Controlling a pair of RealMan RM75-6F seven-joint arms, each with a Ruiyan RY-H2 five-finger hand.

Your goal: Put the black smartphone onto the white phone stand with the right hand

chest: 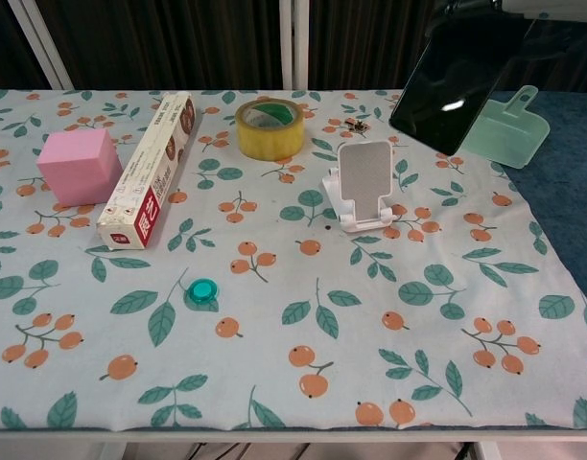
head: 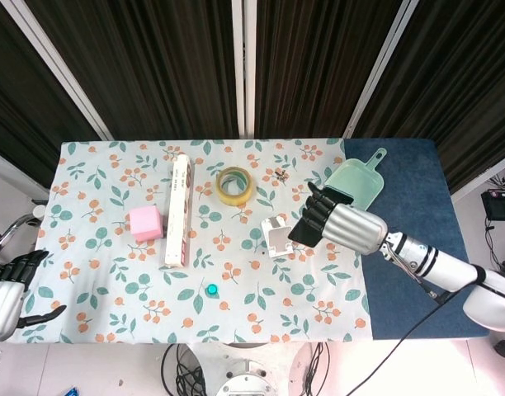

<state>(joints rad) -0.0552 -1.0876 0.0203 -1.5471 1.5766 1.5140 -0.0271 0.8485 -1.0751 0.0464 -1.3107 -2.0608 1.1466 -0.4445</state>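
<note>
The black smartphone (chest: 450, 88) hangs tilted in the air, above and to the right of the white phone stand (chest: 362, 186). My right hand (head: 339, 223) grips it from behind; in the head view only the phone's edge (head: 301, 228) shows, just right of the stand (head: 276, 235). In the chest view the hand is almost out of frame at the top. The stand holds nothing. My left hand (head: 7, 289) rests off the table's near left corner, fingers apart and holding nothing.
A green dustpan (head: 356, 181) lies behind the right hand. A tape roll (head: 234, 185), a long box (head: 178, 210), a pink cube (head: 145, 223) and a small teal cap (head: 212, 289) lie on the floral cloth (head: 104, 264). A blue mat (head: 417, 206) covers the right side.
</note>
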